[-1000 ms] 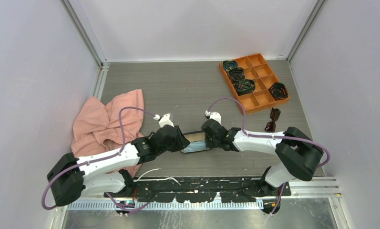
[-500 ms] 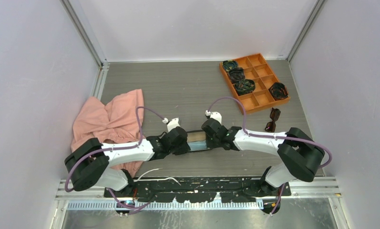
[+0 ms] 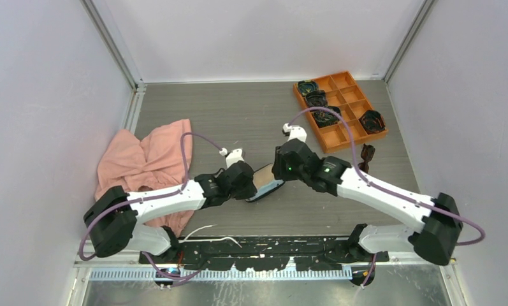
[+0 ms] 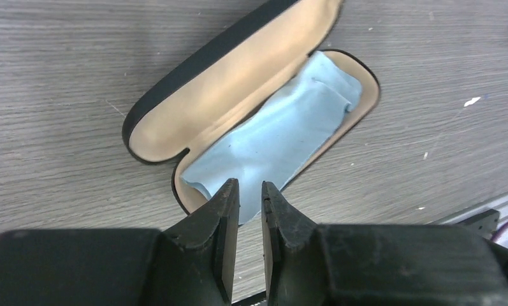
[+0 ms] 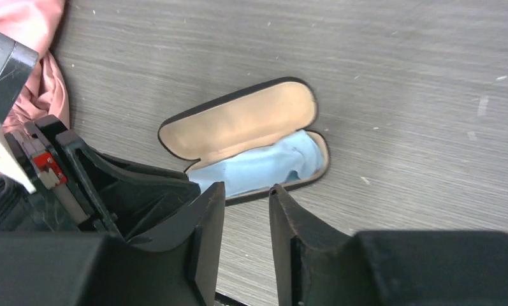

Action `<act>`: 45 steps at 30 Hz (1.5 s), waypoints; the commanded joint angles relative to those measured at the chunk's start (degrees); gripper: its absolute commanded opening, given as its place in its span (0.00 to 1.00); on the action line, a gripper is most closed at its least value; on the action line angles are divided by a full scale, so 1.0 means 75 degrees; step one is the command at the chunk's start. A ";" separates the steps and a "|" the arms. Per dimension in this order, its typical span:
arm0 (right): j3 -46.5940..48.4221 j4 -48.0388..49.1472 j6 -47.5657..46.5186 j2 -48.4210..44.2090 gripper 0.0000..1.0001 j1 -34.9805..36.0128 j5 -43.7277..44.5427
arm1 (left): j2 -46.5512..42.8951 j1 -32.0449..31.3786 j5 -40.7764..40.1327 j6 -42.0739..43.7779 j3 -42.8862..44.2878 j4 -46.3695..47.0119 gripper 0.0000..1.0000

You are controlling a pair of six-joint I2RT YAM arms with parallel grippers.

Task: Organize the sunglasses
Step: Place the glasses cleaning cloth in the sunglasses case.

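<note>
Left gripper (image 4: 246,185): jaws a narrow slit apart, nothing seen between them, poised at the near end of the open case (image 4: 238,83), probably to steady it. Right gripper (image 5: 248,188): jaws released and empty, above the blue cloth (image 5: 264,169). The sunglasses (image 3: 366,159) lie on the worktop (image 3: 238,121) just beside the orange tray (image 3: 347,131), not yet cased.

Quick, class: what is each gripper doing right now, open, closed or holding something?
Left gripper: open only a crack, holding nothing.
Right gripper: open, holding nothing.
</note>
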 commanded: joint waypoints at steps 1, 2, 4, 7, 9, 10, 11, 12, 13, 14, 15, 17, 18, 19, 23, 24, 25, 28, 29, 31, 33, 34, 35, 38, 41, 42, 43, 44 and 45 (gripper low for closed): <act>0.0385 -0.1177 -0.0428 -0.1065 0.41 -0.0160 0.1118 | -0.0486 -0.0008 -0.0468 0.0319 0.0432 -0.0487 0.23; 0.0386 -0.1420 -0.0533 -0.1277 0.42 -0.0296 0.1240 | -0.0583 -0.0012 -0.0535 0.0339 0.0443 -0.0524 0.24; 0.0306 -0.1989 -0.0676 -0.1797 0.44 -0.0631 0.1649 | -0.0805 -0.0012 -0.0685 0.0369 0.0444 -0.0632 0.26; 0.0024 -0.2614 -0.0696 -0.2758 0.44 -0.1204 0.2454 | -0.1235 -0.0012 -0.0821 0.0128 0.0331 -0.0818 0.27; -0.0267 -0.2788 -0.0691 -0.3518 0.46 -0.1655 0.2734 | -0.1627 -0.0006 -0.0802 -0.0120 0.0110 -0.0774 0.27; -0.0333 -0.2950 -0.0622 -0.3793 0.47 -0.1857 0.2871 | -0.1877 -0.0020 -0.0837 -0.0216 -0.0001 -0.0773 0.28; -0.0353 -0.3090 -0.0485 -0.3974 0.48 -0.2027 0.2980 | -0.2142 -0.0023 -0.0870 -0.0284 -0.0107 -0.0782 0.28; -0.0341 -0.3209 -0.0397 -0.4069 0.48 -0.2189 0.3022 | -0.2423 -0.0024 -0.0962 -0.0323 -0.0182 -0.0859 0.29; -0.0280 -0.3375 -0.0240 -0.4040 0.49 -0.2387 0.3088 | -0.2820 -0.0024 -0.1069 -0.0351 -0.0217 -0.1010 0.30; -0.0239 -0.3442 -0.0138 -0.3971 0.50 -0.2606 0.3039 | -0.3095 -0.0021 -0.1161 -0.0324 -0.0209 -0.1191 0.32; -0.0212 -0.3446 -0.0076 -0.3896 0.51 -0.2840 0.2921 | -0.3343 -0.0023 -0.1218 -0.0265 -0.0171 -0.1404 0.33; -0.0156 -0.3370 -0.0068 -0.3631 0.52 -0.3392 0.2545 | -0.3780 -0.0021 -0.1324 -0.0078 -0.0016 -0.1875 0.35; -0.0121 -0.3303 -0.0106 -0.3477 0.53 -0.3747 0.2333 | -0.3970 -0.0018 -0.1366 -0.0003 0.0081 -0.2133 0.35; -0.0089 -0.3215 -0.0161 -0.3288 0.54 -0.4124 0.2100 | -0.4122 -0.0023 -0.1377 0.0062 0.0128 -0.2349 0.36; -0.0085 -0.2617 -0.0376 -0.2331 0.56 -0.5953 0.0672 | -0.4624 -0.0024 -0.1189 0.0147 0.0114 -0.2851 0.36; -0.0080 -0.2461 -0.0394 -0.2018 0.57 -0.6389 0.0386 | -0.4737 -0.0024 -0.1123 0.0129 0.0031 -0.2874 0.36; -0.0090 -0.2279 -0.0392 -0.1757 0.57 -0.6706 0.0365 | -0.4842 -0.0024 -0.1051 0.0117 -0.0062 -0.2863 0.37; -0.0115 -0.1371 -0.0407 -0.1087 0.63 -0.7140 0.0801 | -0.5047 -0.0018 -0.0866 0.0095 -0.0323 -0.2776 0.37; -0.0131 -0.1178 -0.0519 -0.0816 0.67 -0.7172 0.1060 | -0.5074 -0.0023 -0.0806 0.0003 -0.0364 -0.2834 0.38; 0.0022 -0.0761 -0.0705 -0.0064 0.70 -0.7578 0.0975 | -0.5126 -0.0024 -0.0326 -0.0257 -0.0410 -0.2774 0.38; 0.0169 -0.0568 -0.0793 0.0803 0.75 -0.8177 0.0144 | -0.5249 -0.0024 0.0160 -0.0376 -0.0657 -0.2402 0.38; 0.0202 -0.0434 -0.0838 0.1111 0.76 -0.8475 -0.0197 | -0.5318 -0.0024 0.0267 -0.0375 -0.0726 -0.2319 0.38; 0.0258 -0.0350 -0.0892 0.1363 0.77 -0.8536 -0.0301 | -0.5370 -0.0024 0.0289 -0.0318 -0.0757 -0.2361 0.38; 0.0533 -0.0275 -0.1179 0.1972 0.77 -0.8571 -0.0452 | -0.5505 -0.0024 -0.0086 -0.0091 -0.0589 -0.2930 0.40; 0.0710 -0.0295 -0.1288 0.2453 0.76 -0.8594 -0.0349 | -0.5539 -0.0018 -0.0297 0.0187 -0.0319 -0.3249 0.41; 0.0746 -0.0274 -0.1303 0.2564 0.74 -0.8603 -0.0311 | -0.5531 -0.0017 -0.0334 0.0319 -0.0220 -0.3301 0.41; 0.0781 -0.0258 -0.1295 0.2660 0.72 -0.8608 -0.0291 | -0.5527 -0.0013 -0.0369 0.0401 -0.0176 -0.3358 0.41; 0.0810 -0.0233 -0.1279 0.2741 0.69 -0.8627 -0.0265 | -0.5509 -0.0011 -0.0388 0.0459 -0.0107 -0.3426 0.41; 0.0835 -0.0196 -0.1246 0.2805 0.64 -0.8629 -0.0248 | -0.5489 -0.0009 -0.0392 0.0517 -0.0072 -0.3476 0.41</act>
